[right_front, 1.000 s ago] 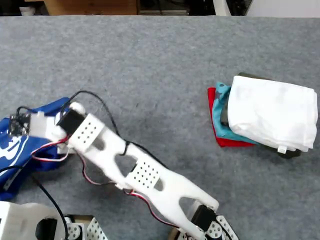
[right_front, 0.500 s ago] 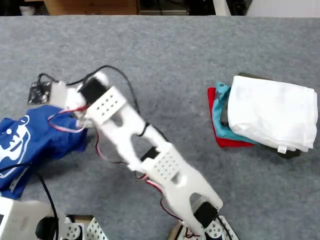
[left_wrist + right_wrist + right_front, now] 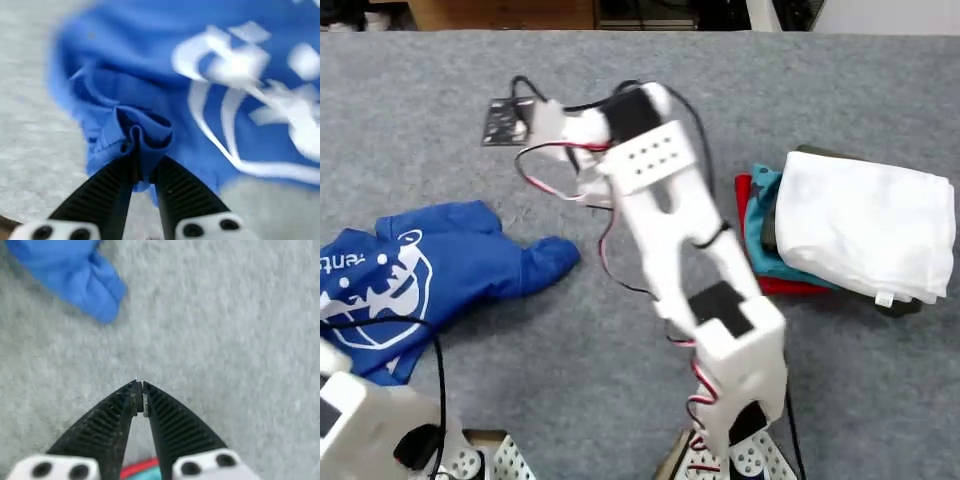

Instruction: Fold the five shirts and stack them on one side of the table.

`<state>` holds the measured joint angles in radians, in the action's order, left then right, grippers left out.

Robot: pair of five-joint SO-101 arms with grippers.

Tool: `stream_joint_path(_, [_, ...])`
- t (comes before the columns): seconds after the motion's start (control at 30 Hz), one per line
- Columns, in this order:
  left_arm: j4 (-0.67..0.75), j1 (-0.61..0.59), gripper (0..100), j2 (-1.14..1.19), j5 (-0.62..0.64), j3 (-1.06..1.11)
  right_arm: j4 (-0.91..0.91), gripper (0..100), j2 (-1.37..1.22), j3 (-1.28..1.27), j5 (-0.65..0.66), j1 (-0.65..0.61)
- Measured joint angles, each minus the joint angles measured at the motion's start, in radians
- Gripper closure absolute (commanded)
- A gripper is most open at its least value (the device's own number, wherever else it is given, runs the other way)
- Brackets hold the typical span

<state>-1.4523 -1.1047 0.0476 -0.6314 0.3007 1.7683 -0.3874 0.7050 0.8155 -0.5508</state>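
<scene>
Jaws of the left gripper (image 3: 142, 150) clamp a bunched fold of the blue shirt (image 3: 430, 275), lying at the high view's lower left, while those of the right gripper (image 3: 140, 389) meet on nothing, so it would do best to open, take the sleeve (image 3: 545, 262) and spread the cloth flat.

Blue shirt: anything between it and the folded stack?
Only the right arm, stretched over the grey table between the blue shirt and the stack. No loose object lies in that gap.
</scene>
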Motion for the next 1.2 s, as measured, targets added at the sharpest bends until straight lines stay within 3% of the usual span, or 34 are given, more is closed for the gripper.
stream_joint_path(0.2, [-0.133, 0.11, 95, -0.002, -0.034, -0.018, 0.0, 99.1, 0.101, -0.163, 0.02, 0.005])
stream_joint_path(0.3, [-0.186, 0.11, 91, -0.002, -0.037, -0.08, 0.0, 92.4, 0.103, -0.21, -0.032, -0.057])
stream_joint_path(0.47, [-0.215, 0.052, 86, -0.002, -0.037, -0.153, -0.074, 77.1, 0.069, -0.232, -0.184, -0.195])
stream_joint_path(0.6, [-0.215, -0.021, 78, -0.002, -0.037, -0.187, -0.172, 72.3, -0.046, -0.232, -0.25, -0.261])
stream_joint_path(0.77, [-0.215, -0.132, 63, -0.002, -0.037, -0.222, -0.209, 72.4, -0.221, -0.232, -0.252, -0.365])
stream_joint_path(0.87, [-0.215, -0.203, 61, -0.002, -0.037, -0.245, -0.212, 73.8, -0.324, -0.218, -0.252, -0.397])
stream_joint_path(1.03, [-0.216, -0.316, 61, -0.002, -0.037, -0.313, -0.203, 99.8, -0.433, -0.127, -0.255, -0.394])
stream_joint_path(1.1, [-0.216, -0.353, 61, -0.002, -0.037, -0.356, -0.187, 96.6, -0.463, -0.084, -0.255, -0.394])
stream_joint_path(1.2, [-0.219, -0.399, 61, -0.002, -0.037, -0.431, -0.137, 99.5, -0.486, -0.04, -0.255, -0.382])
